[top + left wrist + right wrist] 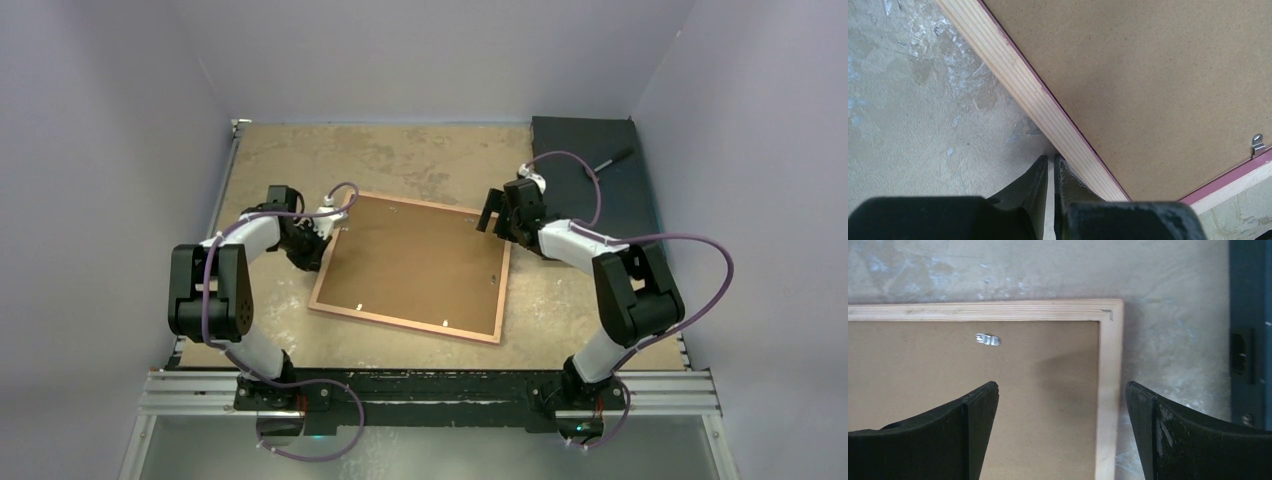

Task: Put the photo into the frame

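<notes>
1. Left hand (1050, 161): pinched almost shut, tips on desk (400, 150) beside frame's (1020, 85) rail, likely bracing it.
2. Right hand (1062, 387): spread wide, straddling opposite rail, poised to grip.
3. Face down, that frame, backing board (415, 260) in; photo unseen.

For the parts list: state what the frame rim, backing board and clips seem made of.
Frame rim: pale, bare-looking wood with straight grain lines and a pink inner edge. Backing board: matte brown, likely fibreboard, going by its fine speckled texture. Clip: shiny silver, probably metal.
</notes>
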`<state>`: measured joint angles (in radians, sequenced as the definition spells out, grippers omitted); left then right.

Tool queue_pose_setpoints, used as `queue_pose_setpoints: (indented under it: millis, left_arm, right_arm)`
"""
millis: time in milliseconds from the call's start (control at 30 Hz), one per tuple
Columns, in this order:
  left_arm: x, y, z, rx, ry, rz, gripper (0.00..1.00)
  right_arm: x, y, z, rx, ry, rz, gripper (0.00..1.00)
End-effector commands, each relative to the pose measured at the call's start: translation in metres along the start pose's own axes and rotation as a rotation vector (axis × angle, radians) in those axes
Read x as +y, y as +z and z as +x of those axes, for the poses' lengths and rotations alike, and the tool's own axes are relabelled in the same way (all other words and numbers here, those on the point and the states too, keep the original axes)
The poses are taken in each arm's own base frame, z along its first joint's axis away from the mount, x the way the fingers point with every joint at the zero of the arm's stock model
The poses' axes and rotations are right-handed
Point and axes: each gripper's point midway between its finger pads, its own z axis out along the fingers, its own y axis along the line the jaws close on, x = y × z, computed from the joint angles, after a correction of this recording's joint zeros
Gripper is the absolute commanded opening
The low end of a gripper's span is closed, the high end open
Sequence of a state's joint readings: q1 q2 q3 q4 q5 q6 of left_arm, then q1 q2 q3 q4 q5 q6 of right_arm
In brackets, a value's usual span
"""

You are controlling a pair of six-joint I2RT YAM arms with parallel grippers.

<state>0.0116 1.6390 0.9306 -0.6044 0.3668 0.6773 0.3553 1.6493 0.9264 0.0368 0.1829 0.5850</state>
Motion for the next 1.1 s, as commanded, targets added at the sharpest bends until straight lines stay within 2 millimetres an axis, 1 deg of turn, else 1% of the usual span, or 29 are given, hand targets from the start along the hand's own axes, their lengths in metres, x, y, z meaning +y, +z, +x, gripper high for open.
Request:
queue_pose_setpoints:
  millis: [0, 67, 133, 200, 267, 300, 333, 500, 600, 633, 667, 700, 733, 767, 867, 900, 1033, 1067]
  left_arm:
    - [-0.001, -0.002, 0.000, -0.003, 0.034, -0.006, 0.07]
    - [-0.001, -0.004, -0.003, -0.008, 0.032, -0.005, 0.07]
    - [-0.002, -0.007, -0.005, -0.017, 0.034, -0.004, 0.06]
    - [-0.003, -0.008, -0.007, -0.026, 0.036, -0.002, 0.06]
    - [-0.004, -0.009, -0.007, -0.027, 0.036, 0.001, 0.06]
    - [-0.005, -0.008, -0.007, -0.026, 0.036, 0.006, 0.06]
    - [-0.005, -0.008, -0.006, -0.025, 0.037, 0.008, 0.06]
    - [-0.017, -0.001, -0.006, -0.005, 0.080, 0.040, 0.06]
    - [-0.028, 0.002, -0.007, 0.008, 0.115, 0.061, 0.05]
    - [-0.034, 0.004, -0.009, 0.013, 0.134, 0.075, 0.05]
    - [-0.040, 0.006, -0.011, 0.016, 0.150, 0.086, 0.05]
    - [-0.045, 0.007, -0.013, 0.017, 0.163, 0.098, 0.05]
    - [-0.051, 0.009, -0.016, 0.017, 0.175, 0.114, 0.05]
    - [-0.057, 0.010, -0.018, 0.019, 0.184, 0.131, 0.05]
    - [-0.075, 0.017, -0.020, 0.031, 0.208, 0.181, 0.05]
    - [-0.081, 0.020, -0.020, 0.037, 0.217, 0.194, 0.05]
    - [-0.102, 0.030, -0.020, 0.064, 0.245, 0.236, 0.06]
    - [-0.107, 0.031, -0.021, 0.064, 0.251, 0.246, 0.06]
  right_arm:
    - [-0.023, -0.014, -0.005, -0.027, -0.006, 0.062, 0.99]
    - [-0.023, -0.017, -0.008, -0.039, -0.002, 0.058, 0.99]
    - [-0.023, -0.016, -0.004, -0.026, 0.000, 0.052, 0.99]
    - [-0.021, -0.011, 0.006, -0.001, 0.002, 0.034, 0.99]
    - [-0.014, -0.004, 0.016, 0.031, 0.015, -0.014, 0.99]
    - [-0.009, -0.001, 0.016, 0.030, 0.021, -0.037, 0.99]
    - [-0.004, 0.004, 0.011, 0.016, 0.012, -0.056, 0.99]
    - [0.045, 0.023, 0.001, 0.048, -0.005, -0.163, 0.99]
    - [0.081, 0.035, -0.016, 0.044, -0.024, -0.223, 0.99]
    - [0.093, 0.040, -0.023, 0.039, -0.030, -0.236, 0.99]
    - [0.108, 0.045, -0.024, 0.054, -0.044, -0.269, 0.99]
    - [0.124, 0.049, -0.029, 0.056, -0.059, -0.295, 0.99]
    - [0.138, 0.056, -0.026, 0.079, -0.081, -0.310, 0.99]
    - [0.150, 0.068, -0.021, 0.105, -0.102, -0.317, 0.99]
    - [0.190, 0.082, -0.021, 0.131, -0.142, -0.378, 0.99]
    - [0.200, 0.087, -0.018, 0.141, -0.146, -0.398, 0.99]
    - [0.245, 0.096, -0.007, 0.202, -0.150, -0.537, 0.99]
    - [0.260, 0.094, -0.010, 0.202, -0.154, -0.582, 0.99]
